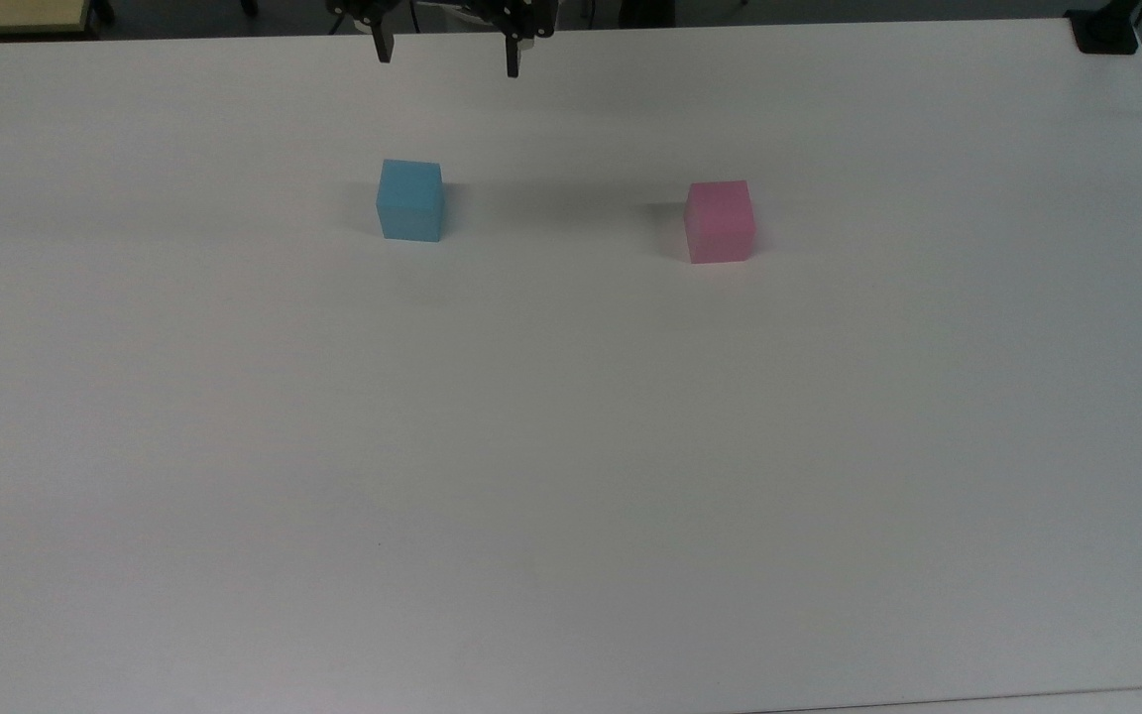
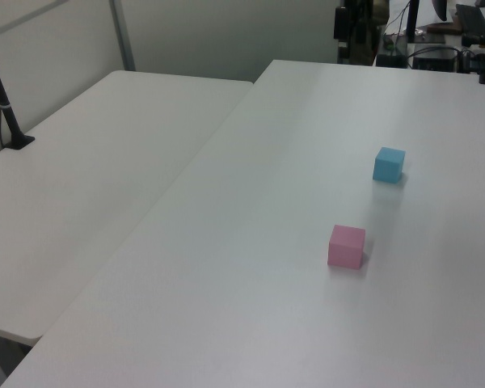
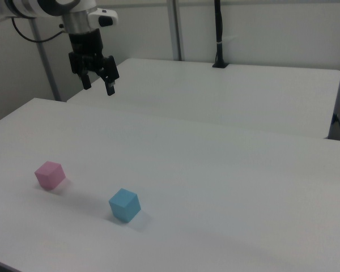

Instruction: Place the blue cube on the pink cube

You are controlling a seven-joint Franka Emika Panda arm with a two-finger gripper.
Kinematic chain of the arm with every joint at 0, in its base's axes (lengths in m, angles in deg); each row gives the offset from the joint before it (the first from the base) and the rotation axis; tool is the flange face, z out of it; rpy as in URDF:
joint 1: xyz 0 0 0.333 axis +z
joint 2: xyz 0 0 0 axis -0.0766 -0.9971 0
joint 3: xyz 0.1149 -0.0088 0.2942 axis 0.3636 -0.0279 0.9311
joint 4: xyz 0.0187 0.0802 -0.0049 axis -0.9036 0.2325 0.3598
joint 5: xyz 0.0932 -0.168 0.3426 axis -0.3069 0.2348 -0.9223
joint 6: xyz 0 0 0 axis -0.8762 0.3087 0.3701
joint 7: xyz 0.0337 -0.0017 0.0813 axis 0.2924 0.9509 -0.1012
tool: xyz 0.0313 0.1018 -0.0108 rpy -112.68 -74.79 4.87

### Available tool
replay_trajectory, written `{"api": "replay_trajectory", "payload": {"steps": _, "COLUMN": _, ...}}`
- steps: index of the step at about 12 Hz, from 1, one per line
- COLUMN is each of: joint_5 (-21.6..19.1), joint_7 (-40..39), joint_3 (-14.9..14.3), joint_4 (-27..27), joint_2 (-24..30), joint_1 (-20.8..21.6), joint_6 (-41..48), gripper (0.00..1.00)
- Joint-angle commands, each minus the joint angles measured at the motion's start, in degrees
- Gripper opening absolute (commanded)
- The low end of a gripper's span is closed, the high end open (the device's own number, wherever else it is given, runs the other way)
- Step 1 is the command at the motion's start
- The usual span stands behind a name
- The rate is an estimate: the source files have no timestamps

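Observation:
The blue cube (image 1: pixel 410 200) rests on the white table (image 1: pixel 571 446), left of the pink cube (image 1: pixel 720 221) in the top view. Both cubes lie apart: blue cube (image 2: pixel 389 164) beyond pink cube (image 2: pixel 346 246) in the left view, and blue cube (image 3: pixel 124 204) right of pink cube (image 3: pixel 49 174) in the right view. My gripper (image 1: pixel 446 58) hangs open and empty high above the table's far edge, behind the blue cube. The right view has the gripper (image 3: pixel 98 86) well above the tabletop with its dark fingers spread.
A second white table (image 2: pixel 89 186) adjoins along the left view's left, with a black pole (image 2: pixel 2 97) clamped on it. A black clamp (image 1: pixel 1106 30) sits at the top view's far right corner. Cables and gear (image 2: pixel 444 40) lie beyond the far edge.

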Motion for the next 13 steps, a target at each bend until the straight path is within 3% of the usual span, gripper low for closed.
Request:
{"api": "replay_trajectory", "payload": {"steps": 1, "joint_5": -1.0, "joint_7": 0.3, "joint_3": -0.2, "joint_4": 1.0, "joint_2": 1.2, "joint_1": 0.2, "joint_6": 1.0, "gripper": 1.00}}
{"api": "replay_trajectory", "payload": {"steps": 13, "joint_5": -1.0, "joint_7": 0.0, "joint_3": 0.3, "joint_4": 1.2, "joint_2": 1.1, "joint_1": 0.6, "joint_6": 1.3, "gripper": 1.00}}
